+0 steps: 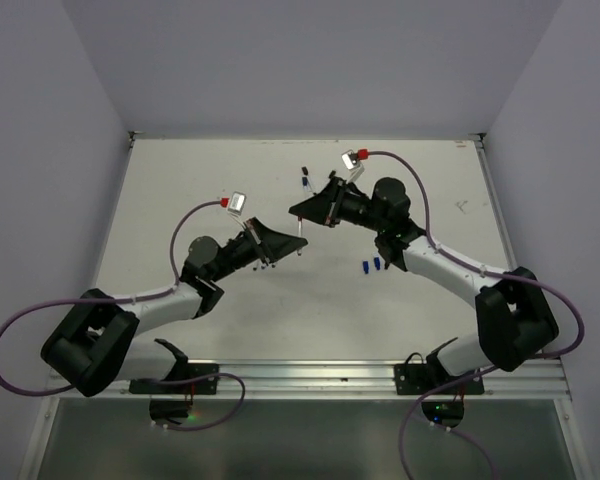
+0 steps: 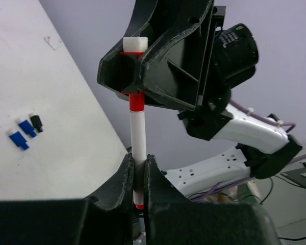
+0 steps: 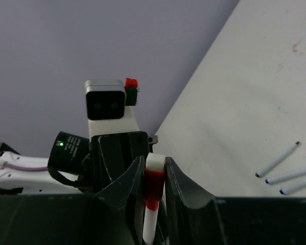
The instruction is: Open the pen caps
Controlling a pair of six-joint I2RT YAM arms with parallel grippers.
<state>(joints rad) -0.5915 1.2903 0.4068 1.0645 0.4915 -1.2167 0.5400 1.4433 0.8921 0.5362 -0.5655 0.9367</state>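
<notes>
A white pen (image 2: pixel 138 133) with a red cap (image 2: pixel 136 103) is held in the air between both grippers. My left gripper (image 2: pixel 138 164) is shut on the white barrel near its lower end. My right gripper (image 3: pixel 154 171) is shut on the red pen cap (image 3: pixel 154 185), which sits on the barrel's end. In the top view the left gripper (image 1: pixel 296 244) and right gripper (image 1: pixel 298 212) meet tip to tip above the table's middle, the pen (image 1: pixel 298 229) between them. Two loose blue caps (image 2: pixel 22 133) and a black cap (image 2: pixel 36 122) lie on the table, also in the top view (image 1: pixel 371 265).
Three uncapped white pen barrels (image 3: pixel 288 172) lie on the white table (image 1: pixel 180 200) near its middle, seen in the top view (image 1: pixel 307 180) just under the left gripper. Grey walls close in the table on three sides.
</notes>
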